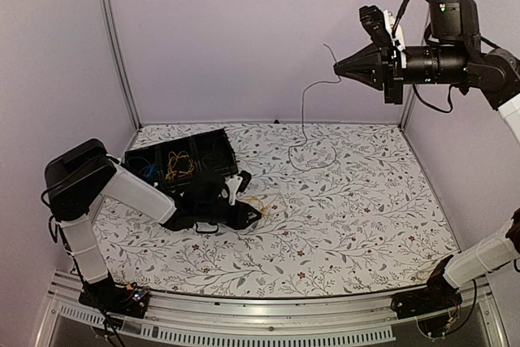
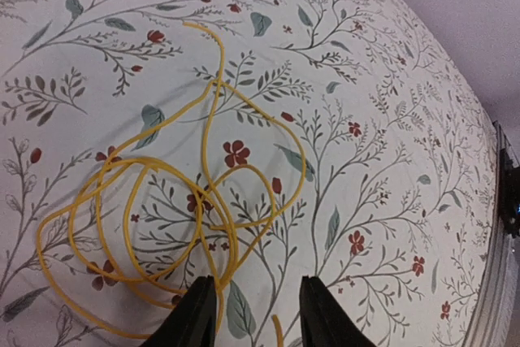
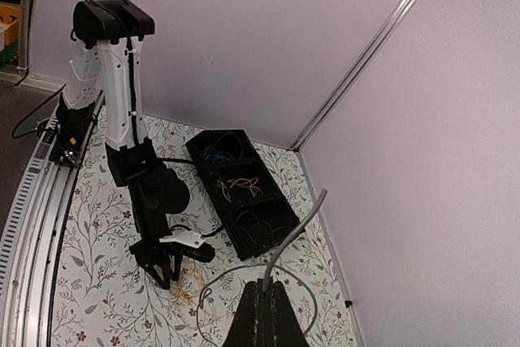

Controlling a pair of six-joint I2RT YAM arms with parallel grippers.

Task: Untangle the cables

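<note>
- My left gripper (image 2: 256,318) sits low with its fingers parted, gripping nothing, at the edge of the yellow cable (image 2: 162,225) coiled on the table (image 2: 390,79).
- My right gripper (image 3: 264,305), raised high, is clenched on the grey cable (image 3: 294,232), whose lower end loops on the table.
- More cables lie in the black tray (image 1: 218,152).

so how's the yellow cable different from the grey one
The yellow cable lies wholly on the table in a loose tangle of loops; the grey cable rises from one loop on the table up to the right gripper. The grey cable is pinched in that shut gripper; the yellow cable lies loose, with the left gripper open over its edge. Both are thin and flexible.
</note>
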